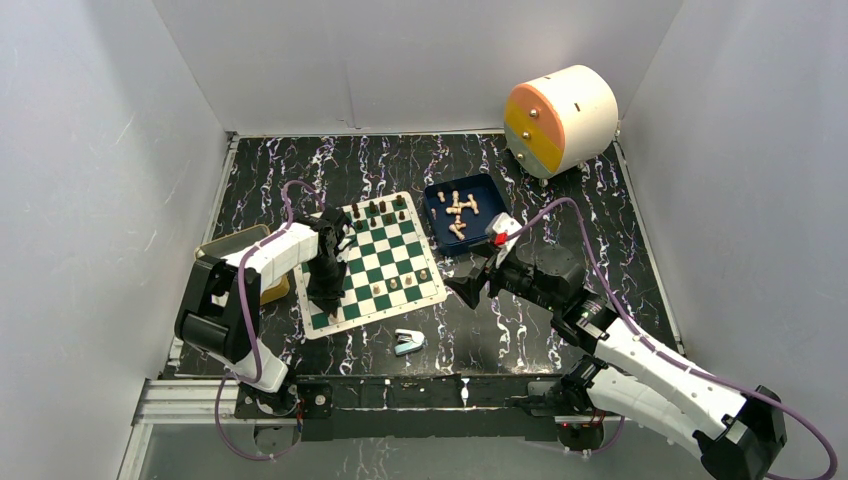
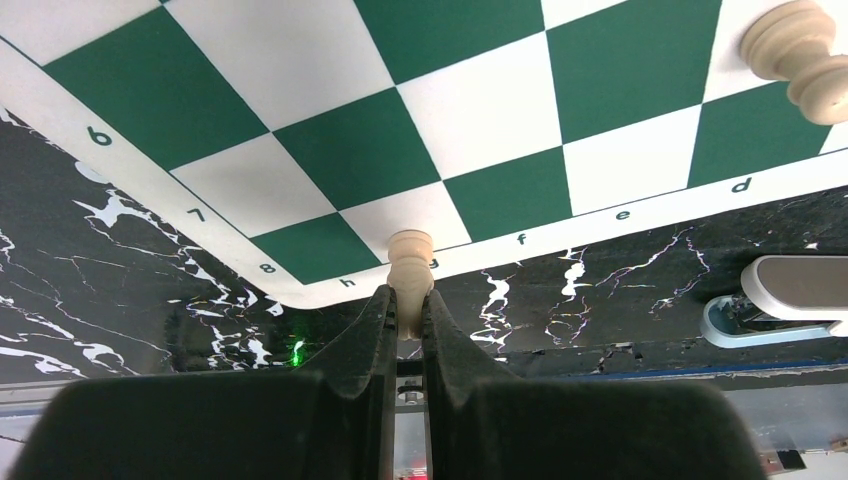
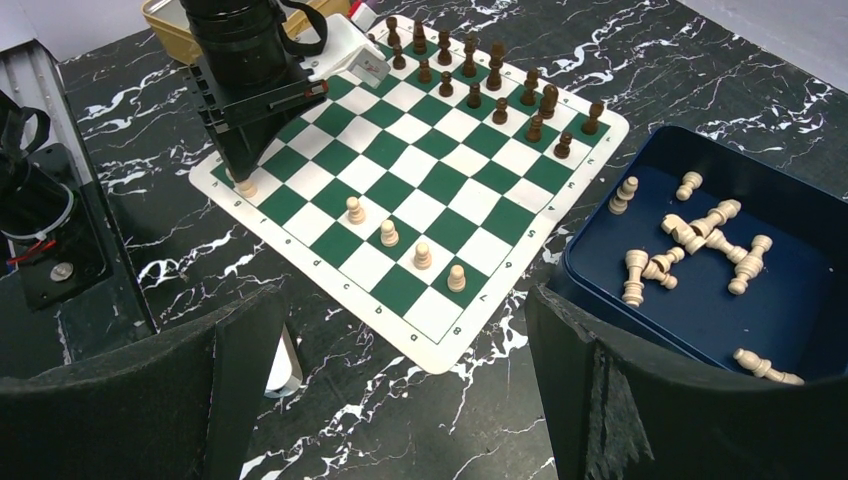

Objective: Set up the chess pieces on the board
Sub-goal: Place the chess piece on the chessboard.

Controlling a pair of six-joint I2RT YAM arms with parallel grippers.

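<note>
The green-and-white board [image 1: 392,262] lies left of centre on the table. Dark pieces [image 3: 470,70] fill its far rows, and several light pawns [image 3: 389,233] stand in a line near its front edge. My left gripper [image 2: 405,295] is shut on a light tan piece [image 2: 410,262], held upright over the board's near-left corner [image 3: 246,187]; I cannot tell whether it touches the square. My right gripper [image 3: 400,400] hangs open and empty over bare table, between the board's right corner and the blue tray [image 3: 800,330], which holds several loose light pieces [image 3: 700,225].
A light-blue stapler-like object [image 1: 408,342] lies in front of the board. A yellow bin [image 1: 225,248] sits behind the left arm. A white and orange cylinder [image 1: 560,120] stands at the back right. White walls close in the table.
</note>
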